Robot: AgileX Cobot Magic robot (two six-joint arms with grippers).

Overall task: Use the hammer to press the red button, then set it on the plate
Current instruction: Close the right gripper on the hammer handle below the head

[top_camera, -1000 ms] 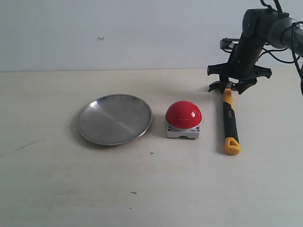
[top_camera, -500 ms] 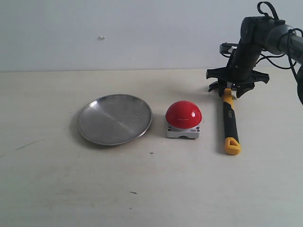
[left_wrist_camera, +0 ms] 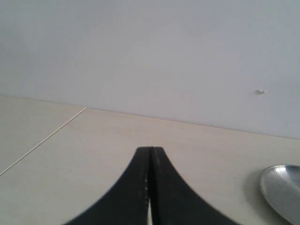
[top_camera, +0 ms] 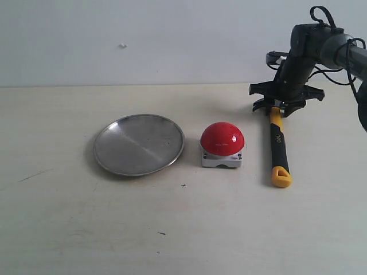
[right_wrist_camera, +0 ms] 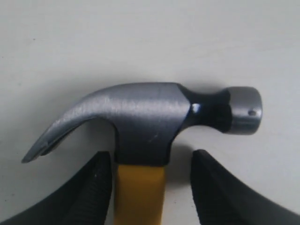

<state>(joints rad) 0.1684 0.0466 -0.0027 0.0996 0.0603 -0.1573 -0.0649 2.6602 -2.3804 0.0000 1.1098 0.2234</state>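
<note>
The hammer [top_camera: 278,143] lies flat on the table right of the red button [top_camera: 222,138], its dark head at the far end and its yellow loop toward the front. My right gripper [top_camera: 280,107] is down over the head end, open. In the right wrist view its fingers [right_wrist_camera: 101,187] straddle the yellow handle just below the hammer head [right_wrist_camera: 140,112], one close beside the handle, the other with a clear gap. The silver plate [top_camera: 139,144] sits left of the button. My left gripper [left_wrist_camera: 150,151] is shut on nothing, with the plate's rim [left_wrist_camera: 281,187] off to one side.
The pale table top [top_camera: 183,229] ends at a plain white wall [top_camera: 172,40] behind. Black cables [top_camera: 335,63] hang off the right arm at the far right edge.
The right arm has shifted slightly and settled over the hammer's head end. Hammer, button and plate have not moved.
</note>
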